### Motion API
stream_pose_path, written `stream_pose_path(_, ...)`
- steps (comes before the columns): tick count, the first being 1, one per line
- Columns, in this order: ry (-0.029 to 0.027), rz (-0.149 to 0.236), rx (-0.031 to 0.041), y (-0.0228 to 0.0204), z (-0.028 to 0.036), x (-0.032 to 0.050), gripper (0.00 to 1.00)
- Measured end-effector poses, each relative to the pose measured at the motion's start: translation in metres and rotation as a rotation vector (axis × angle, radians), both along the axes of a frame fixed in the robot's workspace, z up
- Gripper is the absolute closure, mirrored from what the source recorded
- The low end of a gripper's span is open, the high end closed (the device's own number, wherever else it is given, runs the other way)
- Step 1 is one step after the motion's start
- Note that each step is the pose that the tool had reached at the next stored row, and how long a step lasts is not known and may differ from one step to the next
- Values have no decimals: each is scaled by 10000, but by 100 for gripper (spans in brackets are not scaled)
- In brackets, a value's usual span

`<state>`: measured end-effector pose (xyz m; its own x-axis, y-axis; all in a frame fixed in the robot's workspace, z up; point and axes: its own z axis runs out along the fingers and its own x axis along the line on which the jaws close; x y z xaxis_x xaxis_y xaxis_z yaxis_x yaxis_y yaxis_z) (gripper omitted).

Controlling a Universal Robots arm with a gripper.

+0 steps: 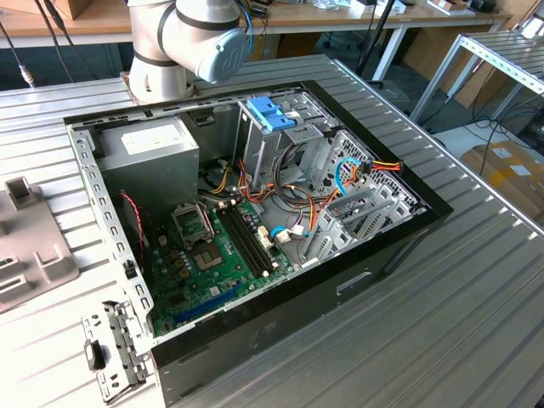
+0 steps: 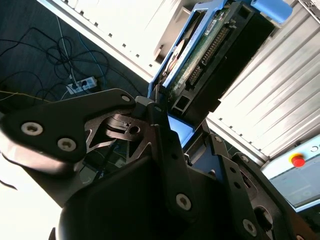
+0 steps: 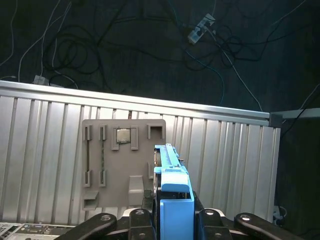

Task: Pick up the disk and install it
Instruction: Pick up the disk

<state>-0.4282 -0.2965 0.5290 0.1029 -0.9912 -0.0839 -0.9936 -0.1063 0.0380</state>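
**DESK:** Where's the disk (image 3: 172, 167) in this one?

**PHOTOG:** In the gripper (image 3: 173, 202), jaws clamped on it from both sides, pinching it on edge. First wrist view looks past it to a grey tray (image 3: 97, 165) on the ribbed table (image 3: 45, 150). Disk looks lifted clear of the tray, tho how far I can't tell.

**DESK:** Why hold it that way?

**PHOTOG:** My read: gripping one end leaves most of the blue-railed body free to slide into a bay. In the second wrist view it juts out beyond the gripper, circuit-board face showing.

**DESK:** And the target?

**PHOTOG:** Exterior view has the PC case (image 1: 340, 289) lying open mid-table, so the inside is reachable from above. A blue bracket (image 1: 272, 112) sits on the drive cage at approx 12 o'clock inside it. What looks like the same tray lies at 9 o'clock from the case, on the exterior view's left. Arm (image 1: 183, 38) base is at 11 o'clock. Install not yet done, I'd judge.
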Motion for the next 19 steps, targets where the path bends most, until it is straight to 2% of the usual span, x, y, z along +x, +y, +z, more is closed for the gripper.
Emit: stream_pose_path(19,-1,0,-101,0,-3,90,63)
